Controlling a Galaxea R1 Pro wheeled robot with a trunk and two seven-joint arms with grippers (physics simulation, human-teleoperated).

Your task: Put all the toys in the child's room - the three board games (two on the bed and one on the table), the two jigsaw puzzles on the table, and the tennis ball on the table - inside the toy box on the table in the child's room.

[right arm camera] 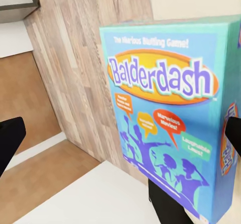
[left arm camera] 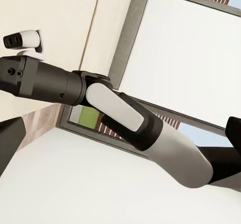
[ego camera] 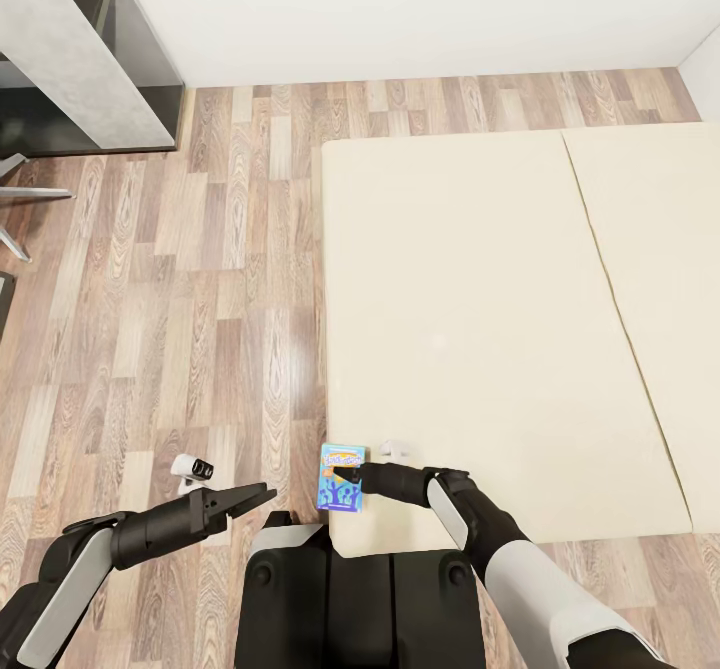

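Not yet holding the board game [ego camera: 340, 479] on the bed's [ego camera: 480, 329] near corner, right gripper [ego camera: 350, 473] fingers wide open at the box. Judging this the grasping step: next, getting the fingers around the box and closing them. Reaching forward and inward with the right arm, elbow bent. Extending the left gripper [ego camera: 245, 497] idle alongside, fingers looking open and empty.

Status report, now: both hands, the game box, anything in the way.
Right hand open at Balderdash board game, which lies on the bed corner, not held. Left hand empty, looks open, over the wood floor. Toy box unseen; nothing blocking.
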